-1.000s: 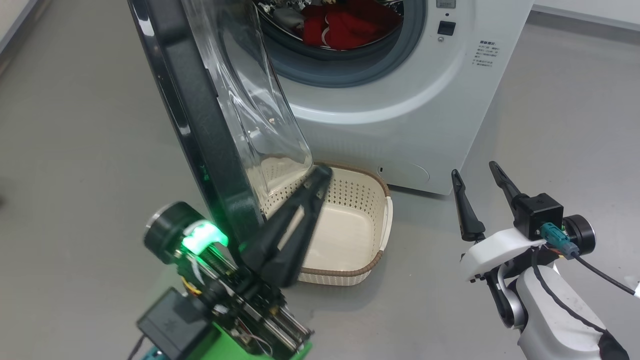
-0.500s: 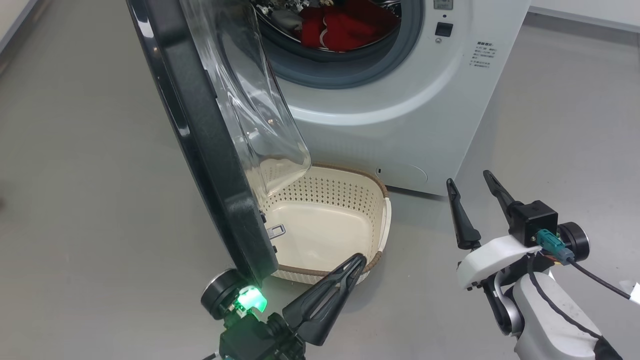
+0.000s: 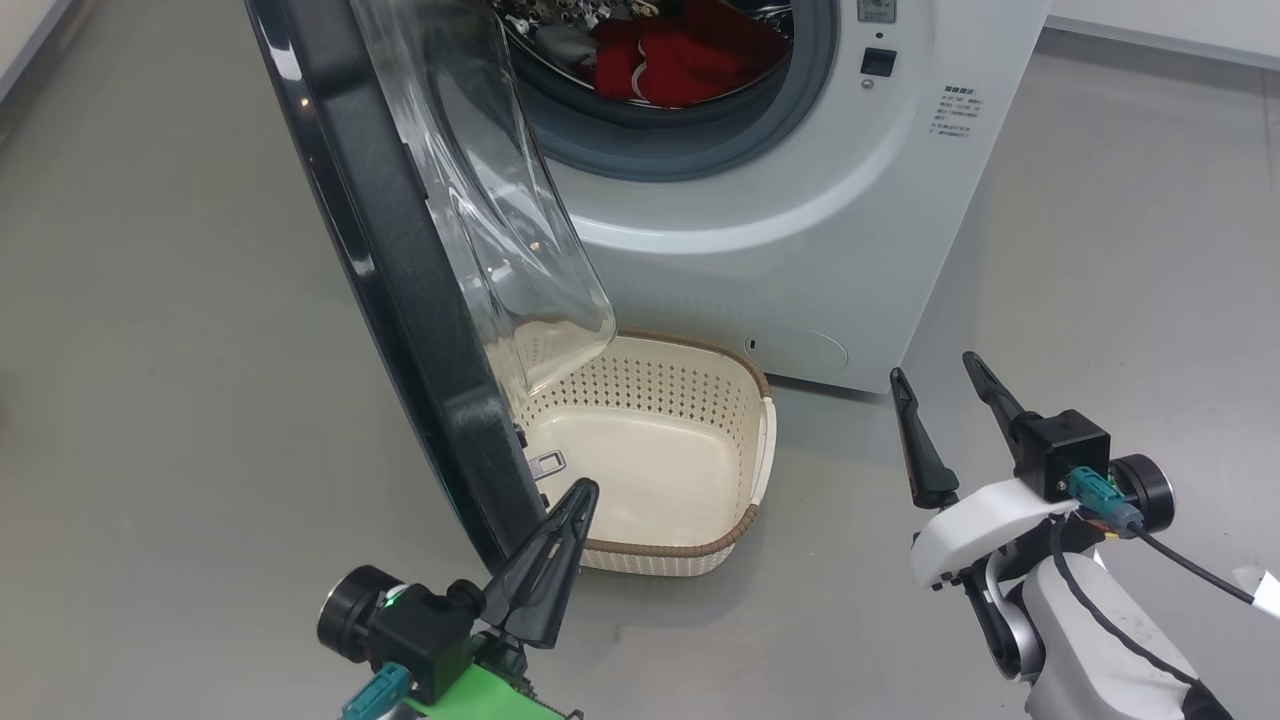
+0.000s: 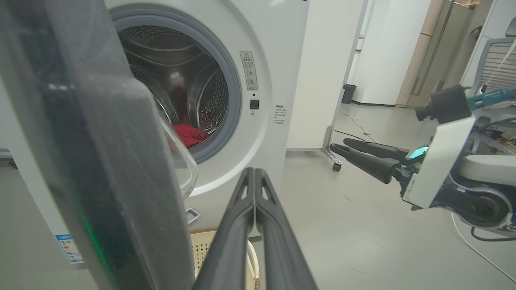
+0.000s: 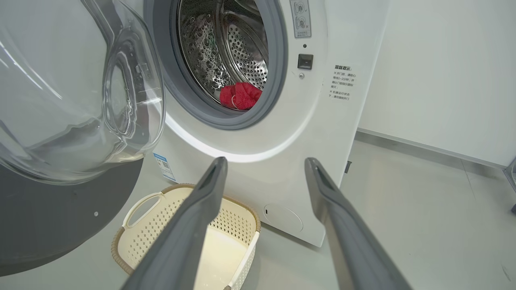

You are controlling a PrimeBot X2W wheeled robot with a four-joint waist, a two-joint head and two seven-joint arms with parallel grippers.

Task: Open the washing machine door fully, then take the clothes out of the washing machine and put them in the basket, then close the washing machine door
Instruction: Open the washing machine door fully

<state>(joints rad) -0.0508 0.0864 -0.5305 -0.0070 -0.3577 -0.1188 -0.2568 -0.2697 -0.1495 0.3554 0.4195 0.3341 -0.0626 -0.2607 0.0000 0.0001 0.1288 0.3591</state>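
Door (image 3: pixel 395 280) partly open, overhanging basket (image 3: pixel 650 562); clothes (image 3: pixel 680 55) far inside drum (image 5: pixel 238 52). Left jaws clenched empty beside door edge, right jaws released. Risk: dome (image 3: pixel 500 250) blocking drop, clothes missing basket.

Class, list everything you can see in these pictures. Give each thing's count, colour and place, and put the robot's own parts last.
washing machine: one, white, standing on the floor ahead.
washing machine door: one, glossy black with a clear glass dome, swung open at the left of the drum mouth.
clothes: one bundle, red, inside the drum.
basket: one, cream with a brown rim, on the floor before the machine, nothing in it.
floor: grey, all round.
left gripper: one, dark, shut, by the door's lower edge.
right gripper: one, dark, open, lower right, holding nothing.
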